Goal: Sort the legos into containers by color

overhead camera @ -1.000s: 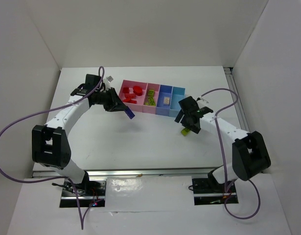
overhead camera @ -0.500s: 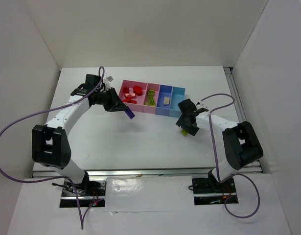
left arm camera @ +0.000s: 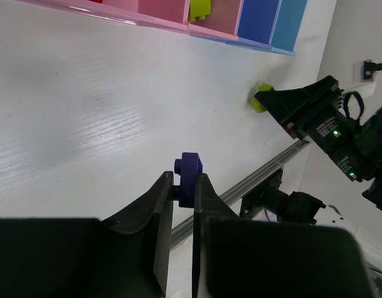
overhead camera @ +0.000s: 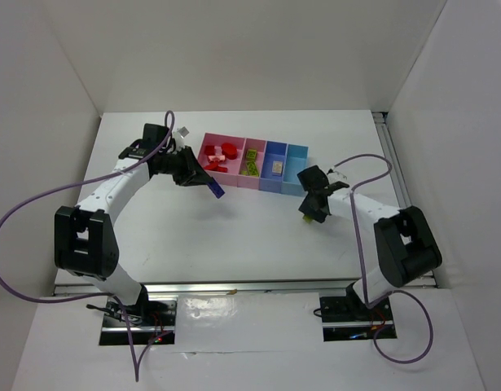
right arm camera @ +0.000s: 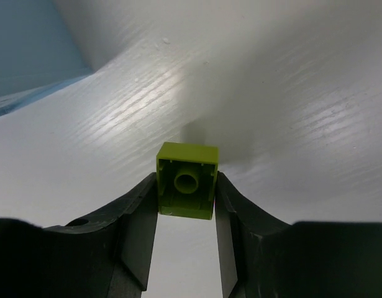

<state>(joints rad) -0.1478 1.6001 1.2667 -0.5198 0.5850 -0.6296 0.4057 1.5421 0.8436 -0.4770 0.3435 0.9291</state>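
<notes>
Being clamped between the closed-in fingers of the right hand [right arm camera: 186, 194], a yellow-green lego [right arm camera: 186, 164] is held low toward the counter's [overhead camera: 234, 236] right edge, near the light blue bin [overhead camera: 297, 159]. A purple lego [left arm camera: 191, 169] is pinched by the tightly closed left hand [left arm camera: 183, 187] just before the wide pink bin [overhead camera: 238, 176].

Readable text: none can be made out in any view.
White tag [overhead camera: 183, 130], at 9 o'clock of the bins [overhead camera: 234, 181]: too small for any marking to be read.
</notes>
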